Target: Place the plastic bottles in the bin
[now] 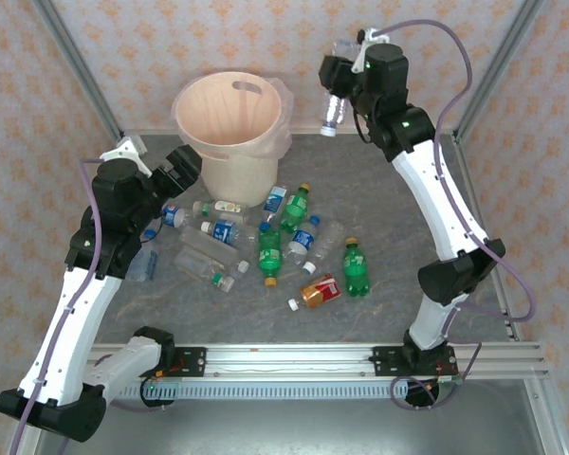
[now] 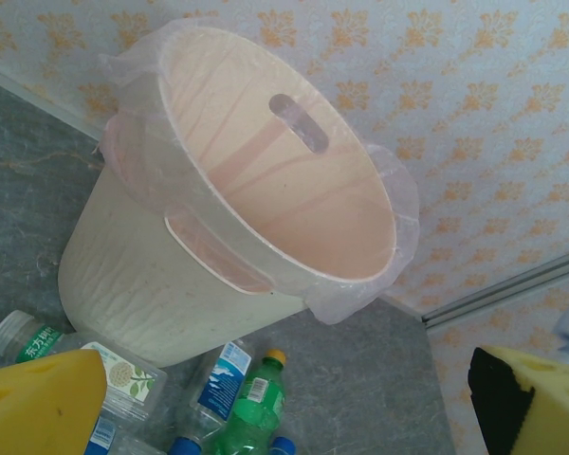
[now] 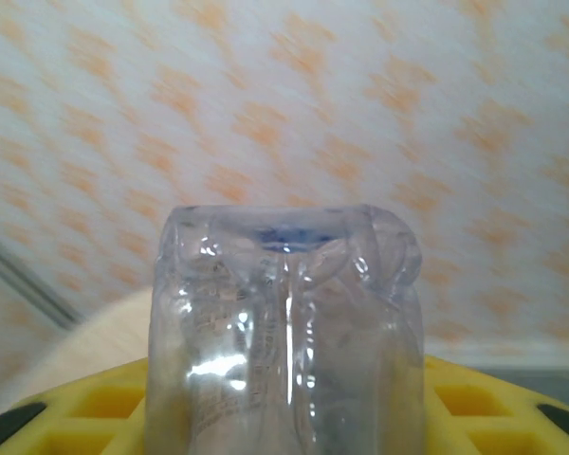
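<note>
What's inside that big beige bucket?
The bin shows its inner wall draped with a thin pinkish liner and a cut-out handle hole. Its floor is hidden by the near rim, so what lies there cannot be told.

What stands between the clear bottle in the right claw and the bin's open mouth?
Nothing visible: the clear plastic bottle hangs in open air beside the tall cream-beige plastic bin, whose lined mouth is uncovered.

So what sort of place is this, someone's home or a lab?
Probably a robot test cell, not a home: arms bolted to an aluminium rail, metal frame posts around wallpapered panels, and plastic bottles staged beside a lined bin.
</note>
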You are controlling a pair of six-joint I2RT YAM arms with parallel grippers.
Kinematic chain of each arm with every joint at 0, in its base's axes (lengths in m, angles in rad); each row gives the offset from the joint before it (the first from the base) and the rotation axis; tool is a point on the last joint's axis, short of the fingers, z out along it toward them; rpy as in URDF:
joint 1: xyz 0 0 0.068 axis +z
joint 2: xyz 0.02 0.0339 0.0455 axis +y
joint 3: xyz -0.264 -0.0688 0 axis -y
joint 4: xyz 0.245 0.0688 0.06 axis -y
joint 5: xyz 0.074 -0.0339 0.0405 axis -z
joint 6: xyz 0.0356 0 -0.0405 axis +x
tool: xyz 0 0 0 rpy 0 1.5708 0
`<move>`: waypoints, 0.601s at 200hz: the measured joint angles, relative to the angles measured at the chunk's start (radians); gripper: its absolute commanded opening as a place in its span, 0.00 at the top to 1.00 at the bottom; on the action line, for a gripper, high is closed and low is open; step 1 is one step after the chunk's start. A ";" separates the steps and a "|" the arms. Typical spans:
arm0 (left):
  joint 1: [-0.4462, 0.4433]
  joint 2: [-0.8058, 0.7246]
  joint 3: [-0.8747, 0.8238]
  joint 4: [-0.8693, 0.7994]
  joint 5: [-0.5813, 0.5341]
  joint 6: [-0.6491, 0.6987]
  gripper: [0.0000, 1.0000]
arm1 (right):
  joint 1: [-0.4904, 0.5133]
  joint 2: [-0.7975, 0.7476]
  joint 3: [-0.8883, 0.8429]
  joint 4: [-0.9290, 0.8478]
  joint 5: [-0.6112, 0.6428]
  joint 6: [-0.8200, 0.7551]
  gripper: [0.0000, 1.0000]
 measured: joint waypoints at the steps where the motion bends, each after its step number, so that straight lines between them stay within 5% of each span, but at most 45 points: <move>1: 0.000 0.000 0.000 0.000 0.000 0.000 0.01 | 0.002 0.002 0.004 0.002 -0.002 0.000 0.52; 120: 0.000 -0.090 -0.010 -0.003 0.053 -0.011 0.01 | 0.146 0.395 0.304 0.316 -0.027 0.096 0.51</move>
